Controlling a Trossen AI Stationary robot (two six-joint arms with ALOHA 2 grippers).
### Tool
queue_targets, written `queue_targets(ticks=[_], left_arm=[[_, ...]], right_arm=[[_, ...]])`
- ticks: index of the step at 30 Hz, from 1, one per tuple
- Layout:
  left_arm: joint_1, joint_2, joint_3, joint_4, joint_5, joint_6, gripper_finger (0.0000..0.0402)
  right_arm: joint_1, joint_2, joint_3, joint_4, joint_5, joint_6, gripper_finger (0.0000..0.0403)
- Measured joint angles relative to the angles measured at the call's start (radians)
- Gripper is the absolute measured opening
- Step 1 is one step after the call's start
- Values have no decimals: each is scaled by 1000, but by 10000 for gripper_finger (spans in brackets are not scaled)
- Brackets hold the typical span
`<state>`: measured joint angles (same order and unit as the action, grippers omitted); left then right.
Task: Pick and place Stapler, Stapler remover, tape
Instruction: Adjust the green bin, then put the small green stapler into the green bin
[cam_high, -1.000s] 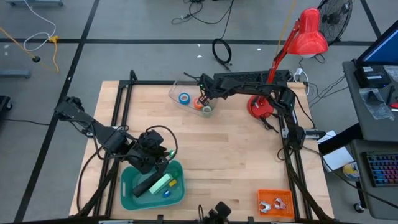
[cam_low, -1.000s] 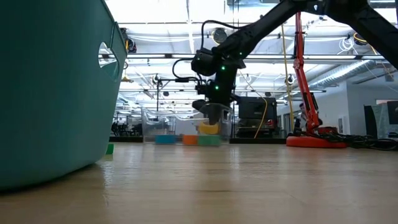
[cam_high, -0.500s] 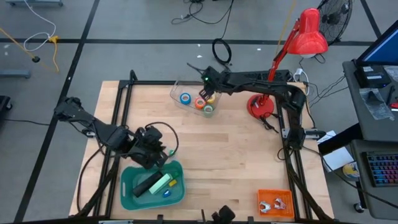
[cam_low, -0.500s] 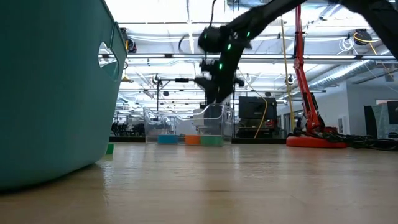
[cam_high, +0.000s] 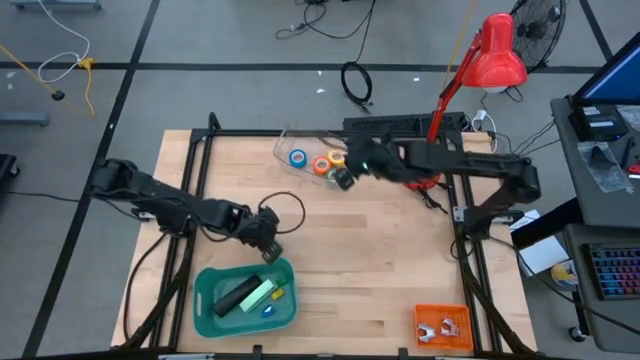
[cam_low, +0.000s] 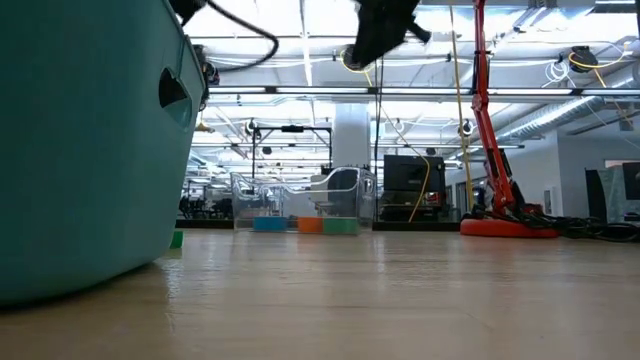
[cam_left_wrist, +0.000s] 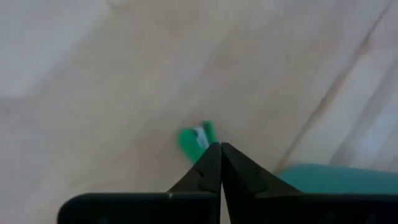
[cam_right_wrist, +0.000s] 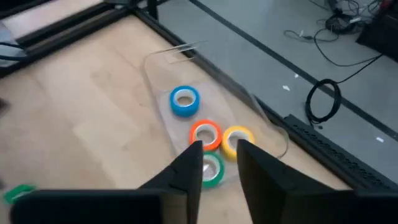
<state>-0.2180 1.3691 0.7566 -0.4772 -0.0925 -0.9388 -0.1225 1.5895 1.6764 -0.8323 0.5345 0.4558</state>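
Note:
Four tape rolls lie flat in a clear tray (cam_right_wrist: 261, 121) at the table's far side: blue (cam_right_wrist: 185, 99), orange (cam_right_wrist: 205, 134), yellow (cam_right_wrist: 238, 137) and green (cam_right_wrist: 212, 170). My right gripper (cam_right_wrist: 219, 149) hangs open high above them, touching nothing; in the high view it (cam_high: 341, 178) is just near of the tray. My left gripper (cam_left_wrist: 219, 148) is shut and empty, pointing down at the bare table beside a tiny green bit (cam_left_wrist: 196, 140), by the far rim of the teal bin (cam_high: 205, 300). That bin holds a black stapler (cam_high: 237, 297).
An orange bin (cam_high: 442, 312) with metal staple removers sits at the near right corner. A red lamp stands on its base (cam_high: 418, 172) at the far right. The teal bin (cam_low: 80, 150) fills the low view's left. Bare wood lies between the bins.
My right gripper let go of the yellow roll in the clear tray, then rose high. The yellow roll now lies beside the orange one. My left gripper came down by the teal bin's far rim.

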Motion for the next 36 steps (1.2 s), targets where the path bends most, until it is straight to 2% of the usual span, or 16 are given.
queue_targets(ticks=[3, 8, 13, 16, 19, 22, 25, 29, 36], left_arm=[[-25, 10, -50, 41, 51, -13, 5], [-118, 21, -50, 135, 95, -29, 3], [-212, 28, -51, 186, 83, -133, 2], [-270, 30, -51, 192, 45, -191, 2], [-301, 30, -50, 146, -56, -249, 2], [-271, 30, -51, 79, -128, -294, 2], [-195, 30, -51, 50, -123, -288, 12], [-92, 30, -48, 59, -75, -211, 50], [0, 56, -47, 70, 22, -123, 177]], right_arm=[[82, -31, 0, -46, 56, 68, 62], [180, -36, -1, -61, 95, 135, 10], [227, -38, -13, -56, 99, 197, 8], [238, -37, -49, -57, 100, 229, 6], [247, -37, -77, -67, 97, 240, 1], [262, -38, -100, -58, 94, 270, 3], [279, -37, -135, -10, 92, 292, 1], [295, -37, -144, 6, 91, 316, 1], [308, -37, -144, 5, 94, 329, 1]])
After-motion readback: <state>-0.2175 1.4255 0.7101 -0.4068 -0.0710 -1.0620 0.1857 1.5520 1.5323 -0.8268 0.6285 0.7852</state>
